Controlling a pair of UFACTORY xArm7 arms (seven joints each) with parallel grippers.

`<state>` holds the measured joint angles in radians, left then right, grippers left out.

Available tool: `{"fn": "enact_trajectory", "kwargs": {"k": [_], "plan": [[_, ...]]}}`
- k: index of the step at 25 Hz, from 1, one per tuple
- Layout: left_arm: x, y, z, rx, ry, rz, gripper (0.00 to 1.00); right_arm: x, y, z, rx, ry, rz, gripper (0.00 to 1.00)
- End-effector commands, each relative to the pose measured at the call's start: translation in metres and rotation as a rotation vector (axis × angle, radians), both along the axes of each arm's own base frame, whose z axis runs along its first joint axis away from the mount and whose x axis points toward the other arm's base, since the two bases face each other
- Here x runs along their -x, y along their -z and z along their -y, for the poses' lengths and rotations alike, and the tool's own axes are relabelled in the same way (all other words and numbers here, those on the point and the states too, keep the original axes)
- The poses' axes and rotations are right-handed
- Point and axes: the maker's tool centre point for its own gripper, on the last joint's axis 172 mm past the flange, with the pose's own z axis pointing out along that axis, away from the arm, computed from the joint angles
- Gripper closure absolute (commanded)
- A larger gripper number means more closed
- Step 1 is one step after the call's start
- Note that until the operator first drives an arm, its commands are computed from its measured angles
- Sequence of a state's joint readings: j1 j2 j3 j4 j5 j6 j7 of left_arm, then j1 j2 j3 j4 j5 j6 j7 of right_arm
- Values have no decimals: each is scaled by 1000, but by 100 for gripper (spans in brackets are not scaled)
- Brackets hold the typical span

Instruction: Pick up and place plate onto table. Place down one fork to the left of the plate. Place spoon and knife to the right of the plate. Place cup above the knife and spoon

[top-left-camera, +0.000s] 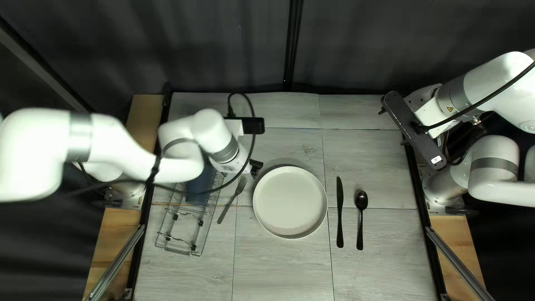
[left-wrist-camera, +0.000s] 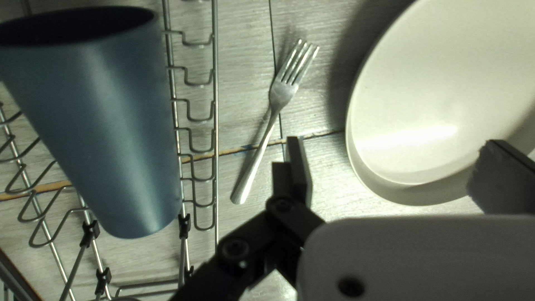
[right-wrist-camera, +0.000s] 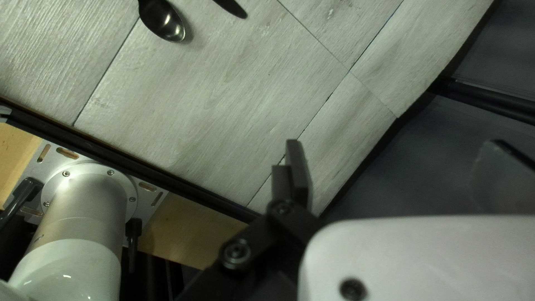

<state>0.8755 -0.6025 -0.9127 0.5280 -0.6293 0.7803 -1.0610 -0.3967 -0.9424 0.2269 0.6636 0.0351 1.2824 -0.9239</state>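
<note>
Well, only the cup [left-wrist-camera: 111, 128] seems left to set out; it's in the wire rack [left-wrist-camera: 215, 111], beside the left tool [left-wrist-camera: 393, 144]. The fork [left-wrist-camera: 282, 92] lies nearer that tool, which is spread and empty. Beyond it, the plate [top-left-camera: 290, 202], knife [top-left-camera: 340, 214] and spoon [top-left-camera: 361, 199] look placed on the tabletop [top-left-camera: 278, 267], well short of the right tool [right-wrist-camera: 393, 144], also spread, holding nothing.

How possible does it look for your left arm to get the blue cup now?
Probably yes: my left claw is open and holds nothing, and the blue cup is near it, its mouth uncovered. Only the wire rack holding the cup may need care.
</note>
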Motion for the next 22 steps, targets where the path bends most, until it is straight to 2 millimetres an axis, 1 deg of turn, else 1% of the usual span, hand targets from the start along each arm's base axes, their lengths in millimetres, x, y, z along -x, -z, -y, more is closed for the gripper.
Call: {"fn": "enact_trajectory", "kwargs": {"k": [1, 3, 6, 9, 14, 17, 22], "plan": [[42, 1, 13, -30, -48, -24, 0, 0, 0, 0, 0, 0, 0, 0], [51, 4, 15, -35, -58, -45, 0, 0, 0, 0, 0, 0, 0, 0], [71, 9, 19, -35, -83, -63, 0, 0, 0, 0, 0, 0, 0, 0], [83, 18, 18, -38, -110, -75, 0, 0, 0, 0, 0, 0, 0, 0], [96, 36, 18, -37, -130, -86, 0, 0, 0, 0, 0, 0, 0, 0], [100, 47, 19, -38, -124, -99, 0, 0, 0, 0, 0, 0, 0, 0], [107, 55, 22, -29, -118, -106, 0, 0, 0, 0, 0, 0, 0, 0]]}}
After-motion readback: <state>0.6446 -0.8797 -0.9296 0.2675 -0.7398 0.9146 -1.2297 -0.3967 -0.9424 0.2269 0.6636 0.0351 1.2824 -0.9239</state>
